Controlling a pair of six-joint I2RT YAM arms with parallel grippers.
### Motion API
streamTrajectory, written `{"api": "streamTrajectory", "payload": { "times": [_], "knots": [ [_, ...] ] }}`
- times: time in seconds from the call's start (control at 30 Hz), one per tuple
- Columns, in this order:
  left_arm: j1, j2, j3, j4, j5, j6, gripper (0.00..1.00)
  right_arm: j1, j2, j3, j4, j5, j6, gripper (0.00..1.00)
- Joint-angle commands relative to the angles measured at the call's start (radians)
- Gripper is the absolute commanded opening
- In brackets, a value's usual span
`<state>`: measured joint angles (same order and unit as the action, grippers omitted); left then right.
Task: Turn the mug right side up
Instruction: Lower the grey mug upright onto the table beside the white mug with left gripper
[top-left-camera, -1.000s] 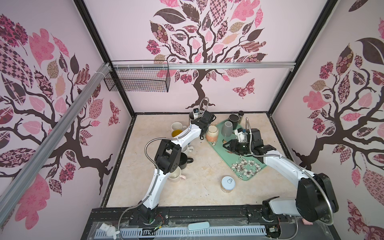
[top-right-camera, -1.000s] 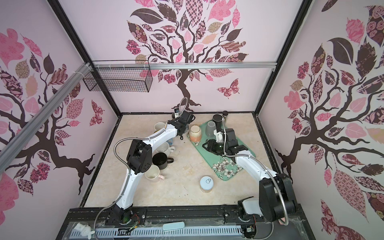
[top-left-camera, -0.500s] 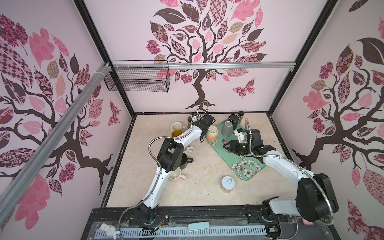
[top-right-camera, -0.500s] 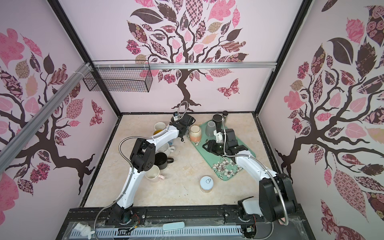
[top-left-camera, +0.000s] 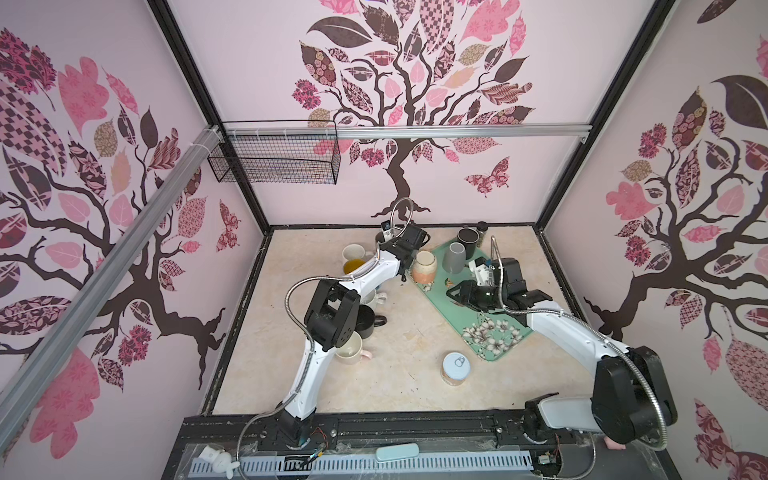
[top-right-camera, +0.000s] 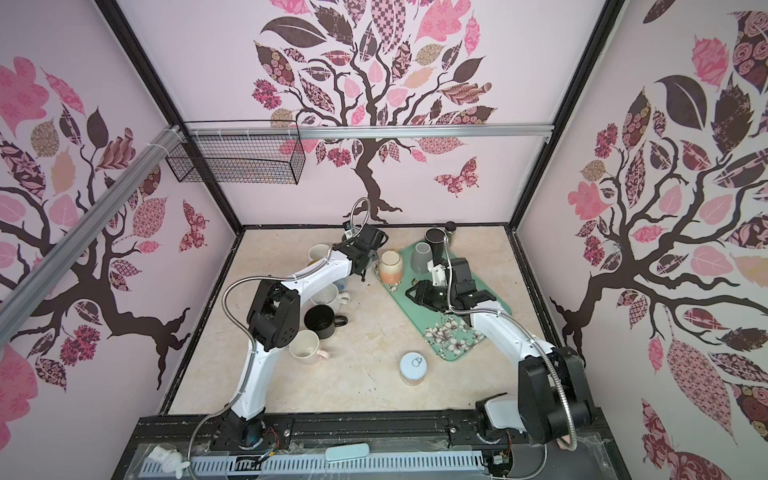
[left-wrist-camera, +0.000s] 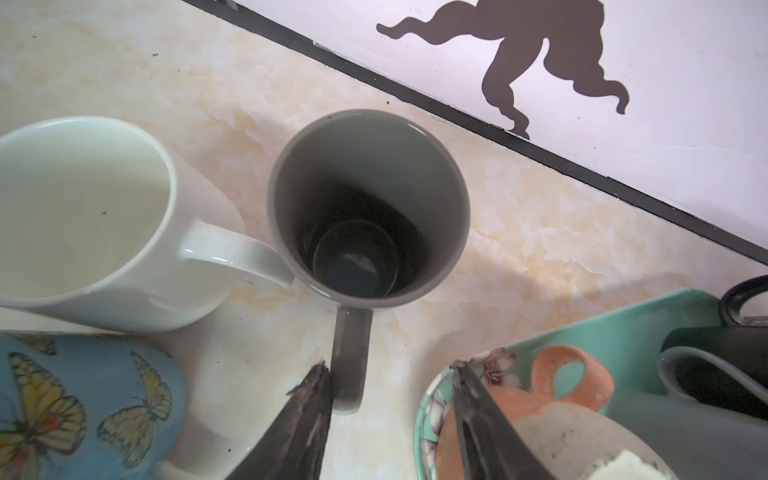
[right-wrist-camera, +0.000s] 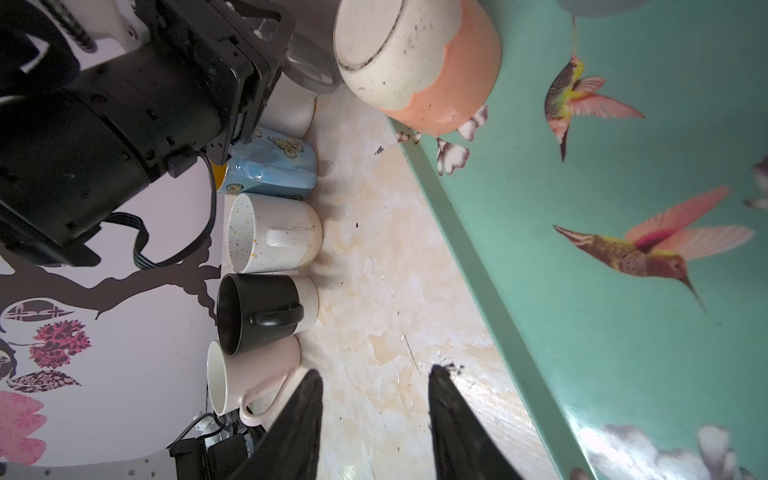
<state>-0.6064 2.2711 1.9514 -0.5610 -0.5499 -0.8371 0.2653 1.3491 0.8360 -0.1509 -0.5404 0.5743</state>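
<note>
So the grey mug (left-wrist-camera: 368, 208) is standing mouth up on the tabletop (left-wrist-camera: 540, 232) near the back wall, handle pointing back at the left end effector (left-wrist-camera: 390, 368). Its fingers are spread fairly wide with nothing clamped between them. One fingertip (left-wrist-camera: 320, 374) sits right against the side of the handle, and honestly I can't tell if it's touching or just beside it. The other one is over by the corner of the tray (left-wrist-camera: 648, 320), next to the peach mug (left-wrist-camera: 569, 374). A white mug (left-wrist-camera: 83, 208) stands just beside the grey one, its handle about touching the grey wall, and a butterfly mug (left-wrist-camera: 83, 407) is close by too. In both top views the left arm covers most of the grey mug, so the wrist view is the one to trust. The right end effector (right-wrist-camera: 376, 374) hangs over the tray near its left edge, fingers apart at a middling gap, empty. The peach mug is bottom up on the tray's corner, and a grey cup (top-left-camera: 454, 257) is bottom up on the tray near it. A can (top-left-camera: 455, 365) sits well apart at the front.
</note>
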Motion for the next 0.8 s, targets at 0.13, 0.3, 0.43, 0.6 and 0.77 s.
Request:
{"api": "streamTrajectory", "payload": {
  "times": [0.13, 0.3, 0.43, 0.6, 0.77],
  "knots": [
    [-0.006, 0.045, 0.076, 0.043, 0.062, -0.010, 0.49, 0.002, -0.030, 0.014, -0.016, 0.020, -0.027, 0.44],
    [-0.005, 0.087, 0.122, 0.063, 0.080, -0.002, 0.49, 0.002, -0.030, 0.017, -0.025, 0.025, -0.031, 0.44],
    [0.000, 0.113, 0.158, 0.083, 0.094, 0.017, 0.49, 0.002, -0.028, 0.019, -0.034, 0.038, -0.036, 0.44],
    [0.002, 0.069, 0.138, 0.121, 0.146, 0.103, 0.49, 0.002, -0.027, 0.043, -0.065, 0.082, -0.049, 0.44],
    [0.016, 0.043, 0.109, 0.160, 0.256, 0.150, 0.49, -0.020, -0.007, 0.071, -0.069, 0.104, -0.039, 0.45]
  ]
}}
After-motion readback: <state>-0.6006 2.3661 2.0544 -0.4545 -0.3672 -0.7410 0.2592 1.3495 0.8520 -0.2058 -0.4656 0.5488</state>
